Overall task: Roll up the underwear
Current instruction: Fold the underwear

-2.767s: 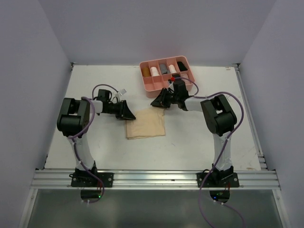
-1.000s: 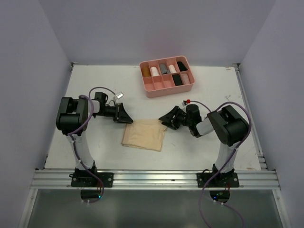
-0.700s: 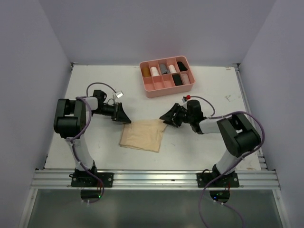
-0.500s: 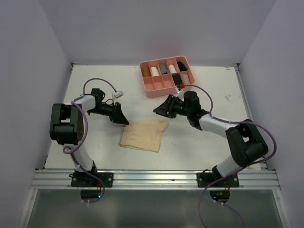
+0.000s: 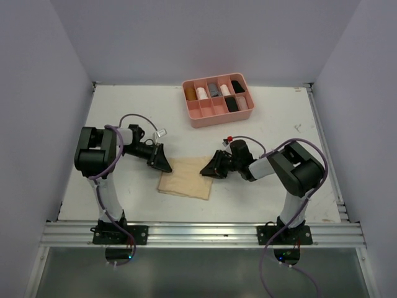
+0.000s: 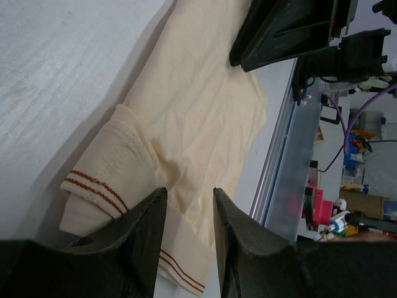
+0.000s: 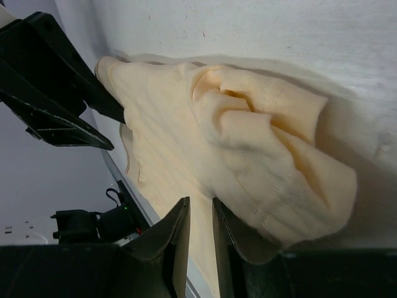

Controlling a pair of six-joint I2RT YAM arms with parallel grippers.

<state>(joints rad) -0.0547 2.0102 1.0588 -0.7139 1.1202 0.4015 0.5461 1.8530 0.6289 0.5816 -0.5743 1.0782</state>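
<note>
The pale tan underwear [image 5: 186, 180] lies flat on the white table between my two arms. My left gripper [image 5: 164, 162] is open over its left edge, where the brown-striped waistband [image 6: 105, 180] is folded back beside one finger. Flat cloth [image 6: 198, 118] shows through the gap at my left gripper [image 6: 189, 194]. My right gripper [image 5: 208, 169] rests low on the right edge. In the right wrist view its jaws [image 7: 200, 202] stand a narrow gap apart, and a bunched fold of the underwear [image 7: 267, 161] is piled against one finger.
A pink divided tray [image 5: 221, 118] with several rolled items stands at the back, right of centre. A metal rail [image 5: 198, 233] runs along the near edge. Purple-grey walls close in both sides.
My right gripper came back from near the tray and dropped onto the cloth's right edge, bunching that edge. The left gripper shifted slightly toward the front.
</note>
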